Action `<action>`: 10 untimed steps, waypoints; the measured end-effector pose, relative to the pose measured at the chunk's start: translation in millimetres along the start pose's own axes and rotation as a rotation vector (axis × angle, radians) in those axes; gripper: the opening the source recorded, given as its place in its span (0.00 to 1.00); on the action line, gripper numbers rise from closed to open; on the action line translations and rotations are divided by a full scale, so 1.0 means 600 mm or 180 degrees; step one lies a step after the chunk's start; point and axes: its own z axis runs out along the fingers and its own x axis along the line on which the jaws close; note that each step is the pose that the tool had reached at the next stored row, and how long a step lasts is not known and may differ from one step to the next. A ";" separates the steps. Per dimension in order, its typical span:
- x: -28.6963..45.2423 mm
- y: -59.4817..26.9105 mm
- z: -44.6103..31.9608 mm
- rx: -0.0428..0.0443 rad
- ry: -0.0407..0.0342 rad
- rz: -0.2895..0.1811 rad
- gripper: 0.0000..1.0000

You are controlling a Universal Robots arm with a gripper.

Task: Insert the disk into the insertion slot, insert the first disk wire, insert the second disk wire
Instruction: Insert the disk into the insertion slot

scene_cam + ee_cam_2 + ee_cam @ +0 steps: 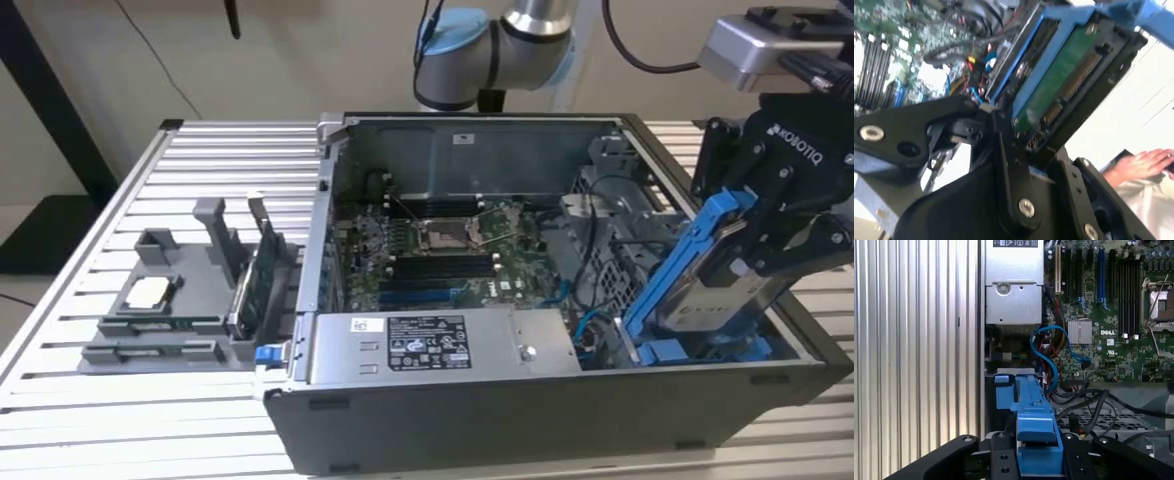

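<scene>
My gripper (750, 262) is shut on the disk (711, 300), a silver-grey drive in a bright blue carrier. I hold it tilted over the open computer case's corner at the exterior view's right. The lower end of the disk reaches down to the insertion slot (697, 352), a grey bay with blue rails. In the first wrist view the carrier's blue edge (1036, 440) sits between my fingers (1079, 460), in line with the slot's blue rail (1005, 390). The second wrist view shows the disk's green circuit-board side (1064, 85). Blue wires (1046, 352) curl beside the slot.
A grey labelled power-supply box (427, 345) lies along the case's front, with the motherboard (441, 250) behind it. A grey fixture with parts (174, 300) stands on the slatted table (134, 420) at the exterior view's left. A person's hand (1139, 165) rests outside the case.
</scene>
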 end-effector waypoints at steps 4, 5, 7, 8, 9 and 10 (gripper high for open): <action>0.000 0.000 0.004 0.0023 0.0000 0.0001 0.33; 0.000 0.000 0.007 0.0035 -0.0001 0.0000 0.33; 0.000 0.000 0.013 0.0050 -0.0001 0.0000 0.33; 0.000 0.002 0.015 0.0051 -0.0001 0.0000 0.33; 0.000 0.004 0.018 0.0051 0.0001 -0.0001 0.33; 0.000 0.005 0.019 0.0051 0.0003 -0.0001 0.33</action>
